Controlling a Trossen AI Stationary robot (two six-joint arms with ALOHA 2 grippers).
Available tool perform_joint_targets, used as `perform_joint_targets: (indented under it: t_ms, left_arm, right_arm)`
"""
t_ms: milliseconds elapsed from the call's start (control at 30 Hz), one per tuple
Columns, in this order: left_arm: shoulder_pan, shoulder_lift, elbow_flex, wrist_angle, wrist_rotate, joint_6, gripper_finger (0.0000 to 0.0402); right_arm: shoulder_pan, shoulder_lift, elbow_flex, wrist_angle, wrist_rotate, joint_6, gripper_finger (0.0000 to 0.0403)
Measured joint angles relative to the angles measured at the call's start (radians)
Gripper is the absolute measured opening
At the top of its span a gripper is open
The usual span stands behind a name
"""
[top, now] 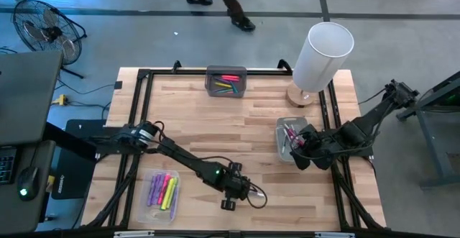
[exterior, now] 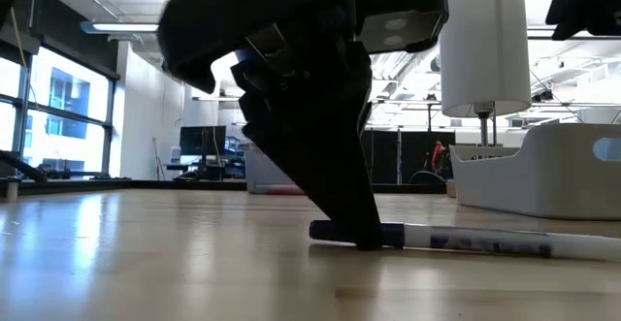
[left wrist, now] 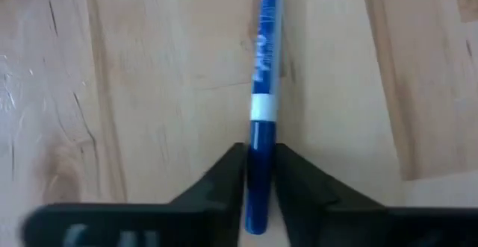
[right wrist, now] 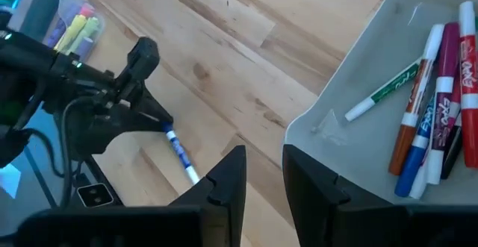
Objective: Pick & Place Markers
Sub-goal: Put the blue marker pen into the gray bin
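1 blue marker [left wrist: 261, 127] lies flat on the table [top: 215, 123]; my left gripper [left wrist: 260, 174] is closing around its capped end for lifting. Right gripper [right wrist: 263, 174] waits, fingers parted and empty, beside the grey tray [right wrist: 351, 142].

marker [left wrist: 263, 105] on table [top: 215, 123], between left gripper [left wrist: 258, 176] fingers

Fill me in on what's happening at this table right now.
The left claw is down on the wooden table, its fingers closing around the cap end of a blue marker that still lies flat on the wood. The right claw hangs open at the rim of a grey tray holding several markers. More markers sit in a clear tray and a far tray.
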Motion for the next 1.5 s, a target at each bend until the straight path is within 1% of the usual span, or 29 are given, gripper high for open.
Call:
perform_joint_targets:
  t_ms: [100, 133, 233, 300, 400, 533, 667, 733, 867, 900, 967, 1033, 1133, 1233, 1300, 1367, 1433, 1467, 1500]
  left_arm:
    - [0.027, 0.000, 0.000, -0.006, 0.055, 0.013, 0.0025]
    - [0.036, 0.000, -0.001, -0.009, 0.082, 0.016, 0.0022]
    - [0.067, -0.005, -0.001, -0.028, 0.162, 0.024, 0.0026]
    - [0.084, -0.018, -0.001, -0.054, 0.190, 0.028, 0.0034]
    - [0.119, -0.037, -0.005, -0.101, 0.225, 0.026, 0.0033]
    - [0.174, -0.090, -0.012, -0.209, 0.226, 0.041, 0.0023]
    - [0.241, -0.146, -0.011, -0.273, 0.244, 0.070, 0.0026]
    - [0.275, -0.182, -0.010, -0.281, 0.265, 0.077, 0.0028]
    - [0.353, -0.235, -0.009, -0.265, 0.339, 0.076, 0.0030]
    - [0.373, -0.243, -0.007, -0.239, 0.358, 0.073, 0.0030]
    - [0.407, -0.246, 0.018, -0.194, 0.381, 0.037, 0.0030]
    - [0.436, -0.243, 0.057, -0.209, 0.389, -0.009, 0.0031]
    - [0.465, -0.240, 0.124, -0.158, 0.435, -0.041, 0.0031]
    - [0.483, -0.185, 0.195, -0.099, 0.468, -0.083, 0.0031]
    - [0.487, -0.159, 0.238, -0.158, 0.468, -0.101, 0.0031]
    - [0.490, -0.113, 0.306, -0.101, 0.451, -0.136, 0.0031]
    - [0.492, -0.087, 0.343, -0.173, 0.460, -0.166, 0.0031]
    - [0.491, -0.066, 0.362, -0.180, 0.476, -0.174, 0.0031]
    - [0.491, -0.037, 0.384, -0.153, 0.484, -0.189, 0.0031]
  right_arm:
    - [0.008, 0.000, 0.000, 0.001, 0.000, 0.021, 0.0078]
    - [0.011, 0.000, 0.000, 0.002, 0.000, 0.031, 0.0078]
    - [0.021, 0.000, 0.000, 0.009, -0.001, 0.054, 0.0078]
    - [0.028, 0.000, 0.000, 0.013, -0.004, 0.077, 0.0078]
    - [0.041, 0.000, 0.000, 0.012, -0.005, 0.104, 0.0078]
    - [0.061, -0.004, 0.000, 0.011, -0.011, 0.138, 0.0078]
    - [0.085, -0.006, 0.000, 0.011, -0.015, 0.167, 0.0078]
    - [0.095, -0.006, 0.000, 0.011, -0.021, 0.173, 0.0078]
    - [0.108, -0.006, 0.000, 0.025, -0.017, 0.176, 0.0078]
    - [0.107, -0.006, 0.000, 0.034, -0.010, 0.175, 0.0078]
    - [0.107, -0.006, 0.000, 0.051, 0.004, 0.175, 0.0078]
    - [0.106, -0.006, 0.000, 0.058, 0.007, 0.174, 0.0078]
    - [0.104, -0.006, 0.000, 0.063, 0.011, 0.174, 0.0078]
    - [0.104, -0.006, 0.000, 0.067, 0.020, 0.174, 0.0078]
    - [0.104, -0.006, 0.000, 0.072, 0.027, 0.173, 0.0078]
    - [0.104, -0.006, 0.000, 0.072, 0.036, 0.172, 0.0078]
    - [0.104, -0.006, 0.000, 0.078, 0.046, 0.172, 0.0078]
    - [0.104, -0.006, 0.000, 0.082, 0.049, 0.172, 0.0078]
    - [0.104, -0.006, 0.000, 0.085, 0.051, 0.172, 0.0078]
